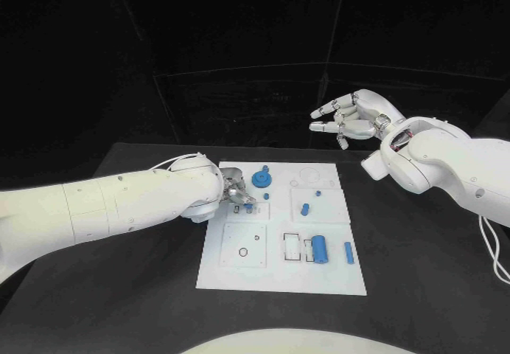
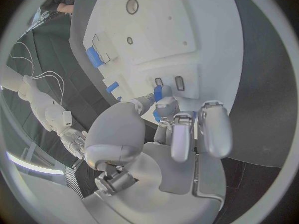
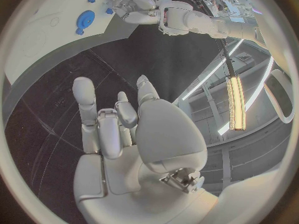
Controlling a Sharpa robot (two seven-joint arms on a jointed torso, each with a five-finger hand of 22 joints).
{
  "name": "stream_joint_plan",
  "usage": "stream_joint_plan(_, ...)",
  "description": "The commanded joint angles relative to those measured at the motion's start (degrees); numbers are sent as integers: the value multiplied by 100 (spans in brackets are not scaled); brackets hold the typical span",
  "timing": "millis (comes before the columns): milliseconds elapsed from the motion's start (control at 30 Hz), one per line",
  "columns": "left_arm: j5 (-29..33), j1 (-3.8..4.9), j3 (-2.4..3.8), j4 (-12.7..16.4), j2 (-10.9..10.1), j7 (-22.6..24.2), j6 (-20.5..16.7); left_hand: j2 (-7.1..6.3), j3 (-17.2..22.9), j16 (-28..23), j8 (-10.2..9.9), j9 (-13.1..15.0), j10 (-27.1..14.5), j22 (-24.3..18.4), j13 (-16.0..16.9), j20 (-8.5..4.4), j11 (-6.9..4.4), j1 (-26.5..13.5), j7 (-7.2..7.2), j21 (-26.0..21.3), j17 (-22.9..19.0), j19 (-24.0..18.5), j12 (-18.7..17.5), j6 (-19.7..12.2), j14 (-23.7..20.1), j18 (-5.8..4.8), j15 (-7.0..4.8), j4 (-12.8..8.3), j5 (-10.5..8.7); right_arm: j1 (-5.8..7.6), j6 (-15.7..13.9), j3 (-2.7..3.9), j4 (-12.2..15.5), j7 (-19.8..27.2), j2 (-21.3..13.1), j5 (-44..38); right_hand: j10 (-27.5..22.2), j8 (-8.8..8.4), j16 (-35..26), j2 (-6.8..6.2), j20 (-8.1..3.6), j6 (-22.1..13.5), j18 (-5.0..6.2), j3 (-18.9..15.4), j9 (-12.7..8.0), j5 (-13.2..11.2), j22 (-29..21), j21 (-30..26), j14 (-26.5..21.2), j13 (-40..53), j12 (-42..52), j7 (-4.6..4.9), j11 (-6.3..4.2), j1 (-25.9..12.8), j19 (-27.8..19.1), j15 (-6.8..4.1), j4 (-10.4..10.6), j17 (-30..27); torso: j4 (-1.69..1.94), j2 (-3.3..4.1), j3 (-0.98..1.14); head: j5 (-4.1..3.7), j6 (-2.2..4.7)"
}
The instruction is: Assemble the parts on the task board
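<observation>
The white task board (image 1: 278,254) lies in the middle of the black table. My left hand (image 1: 233,193) hovers low over its left middle section and pinches a small blue part (image 2: 158,92) between thumb and fingertips, right by two small slots (image 2: 179,82). On the board lie a round blue gear-like part (image 1: 262,178), a blue cylinder (image 1: 320,248), a slim blue bar (image 1: 348,253) and a few small blue pieces (image 1: 305,209). My right hand (image 1: 351,118) is raised high beyond the board's far right corner, fingers partly open, holding nothing.
The board has outlined recesses near its front: a small oval hole (image 1: 243,252) and a rectangular frame (image 1: 291,247). Black table surface (image 1: 127,287) surrounds the board on all sides. My right forearm (image 1: 457,169) stands over the table's right side.
</observation>
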Motion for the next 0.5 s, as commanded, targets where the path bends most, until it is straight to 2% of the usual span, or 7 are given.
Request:
stream_joint_plan(33,-2,2,-3,20,-27,-74,177,22,843,18,30,6,23,5,6,-23,-3,59,-39,31,1509,88,36,17,586,-109,-30,-801,27,13,6,4,-9,8,1,-4,-24,35,-20,37,-4,-11,115,-44,-2,17,-9,-39,280,-9,-31,-27,7,-4,-20,-6,12,104,6,-2,3,-7,-10)
stream_joint_plan(300,41,2,-3,28,-38,-106,308,18,849,18,32,7,24,11,6,-24,-4,59,-40,34,1509,90,37,18,586,-110,-30,-805,27,13,14,4,-19,9,19,-4,-24,35,-20,37,-4,-11,115,-44,-2,17,-9,-39,280,-9,-31,-27,7,-4,-20,-6,12,104,-2,-2,-1,-4,-23)
stream_joint_plan(500,52,2,-3,23,-30,-106,367,18,849,18,32,7,24,11,6,-24,-4,59,-40,34,1509,90,37,18,586,-110,-30,-805,27,13,21,4,-23,10,27,-4,-24,35,-20,37,-4,-11,115,-44,-2,17,-9,-39,280,-9,-31,-27,7,-4,-20,-6,12,104,-1,-2,3,2,-39)
